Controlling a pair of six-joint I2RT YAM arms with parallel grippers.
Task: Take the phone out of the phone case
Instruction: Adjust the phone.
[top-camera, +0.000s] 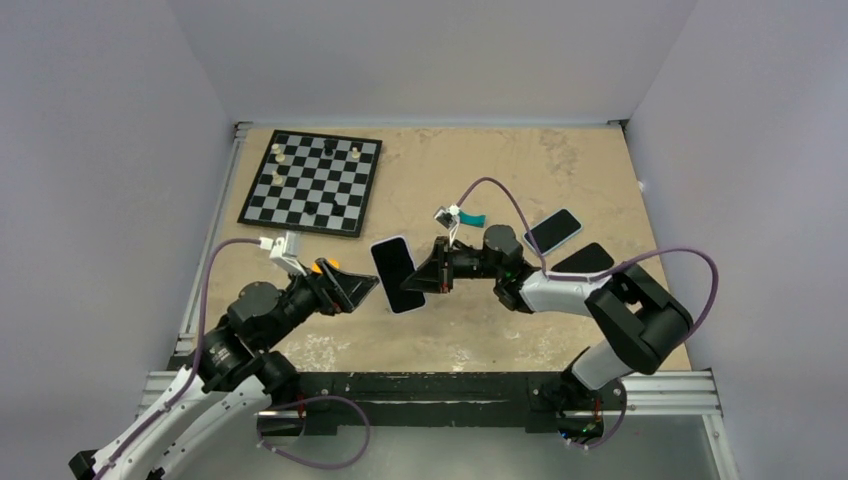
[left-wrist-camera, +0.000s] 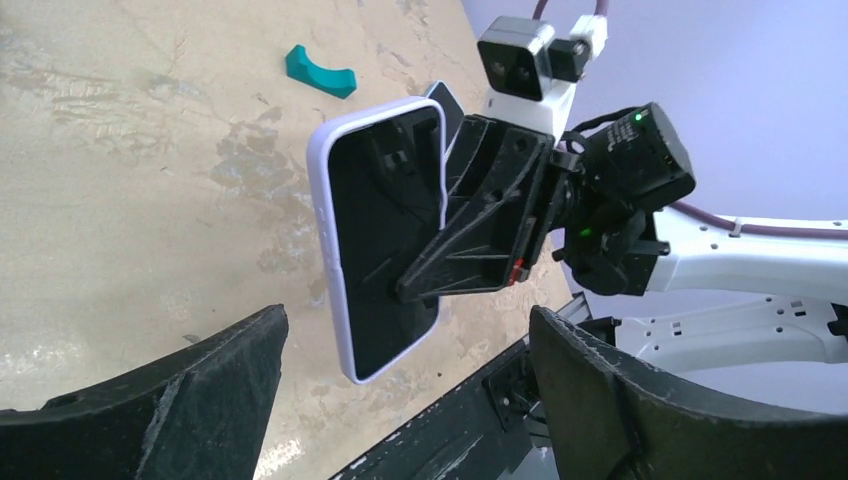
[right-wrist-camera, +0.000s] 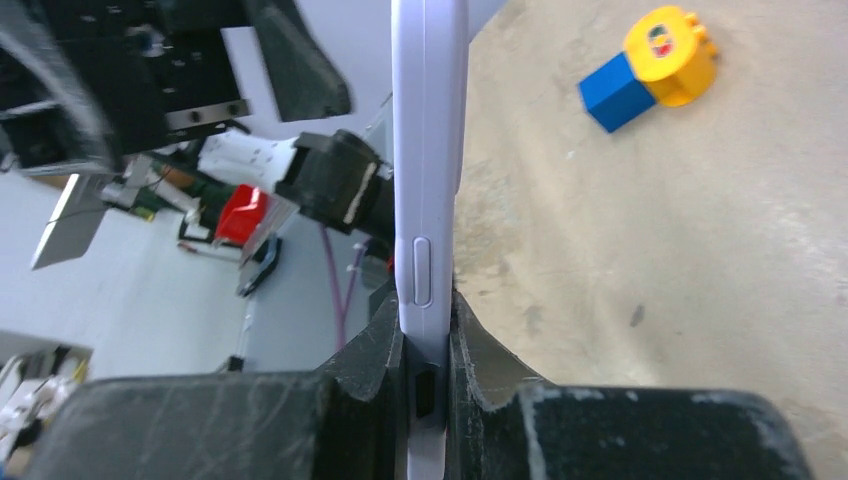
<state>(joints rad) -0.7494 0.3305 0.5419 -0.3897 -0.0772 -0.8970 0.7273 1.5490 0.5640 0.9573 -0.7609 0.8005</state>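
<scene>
The phone (top-camera: 397, 273), black screen in a lavender phone case (left-wrist-camera: 330, 230), hangs above the table between the two arms. My right gripper (top-camera: 428, 280) is shut on its right long edge. In the right wrist view the case's side (right-wrist-camera: 428, 150) stands edge-on, pinched at the right gripper (right-wrist-camera: 428, 335). My left gripper (top-camera: 358, 290) is just left of the phone, open. From the left wrist, that gripper (left-wrist-camera: 405, 318) has its fingers spread wide on either side of the phone's lower end, clear of it.
A chessboard (top-camera: 312, 183) with a few pieces lies at the back left. Another phone (top-camera: 553, 230) and a flat black item (top-camera: 583, 260) lie at the right. There is a teal piece (left-wrist-camera: 320, 72) on the table, and blue and yellow toy blocks (right-wrist-camera: 655, 65).
</scene>
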